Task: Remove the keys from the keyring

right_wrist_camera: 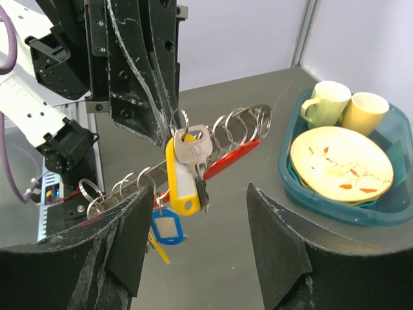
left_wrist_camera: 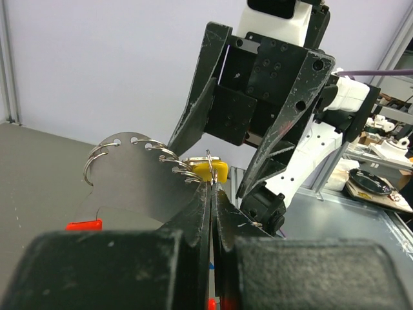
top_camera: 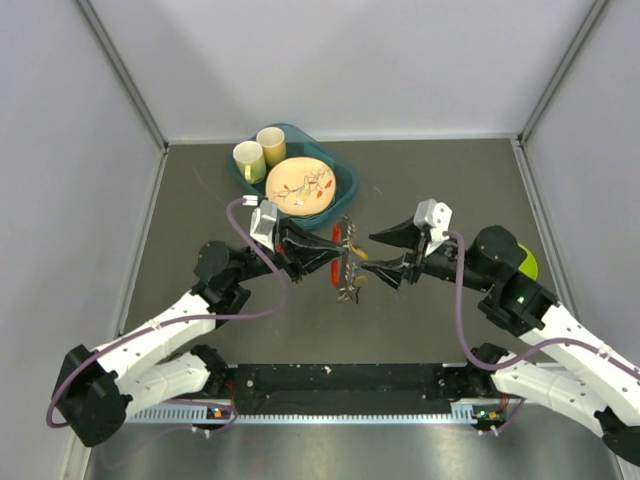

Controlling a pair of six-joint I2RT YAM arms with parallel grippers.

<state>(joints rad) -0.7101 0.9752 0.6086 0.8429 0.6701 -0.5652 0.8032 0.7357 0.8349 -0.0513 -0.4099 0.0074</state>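
Several keys (right_wrist_camera: 184, 174) hang half-hidden from keyring (right_wrist_camera: 233, 157) clamped by left pincer (left_wrist_camera: 211, 187); right pincer (top_camera: 374, 258) spread.

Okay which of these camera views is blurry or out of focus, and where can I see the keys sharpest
Left wrist: the left gripper, shut on the keyring, is a dark blur along the bottom. Right wrist: the keys are sharpest, its own right gripper soft-edged. Top external: evenly lit, keys tiny.

Two cups (top_camera: 249, 160) (top_camera: 271, 143), one plate (top_camera: 300, 185), one basin (top_camera: 346, 188), two claws (top_camera: 335, 262) (top_camera: 377, 255).
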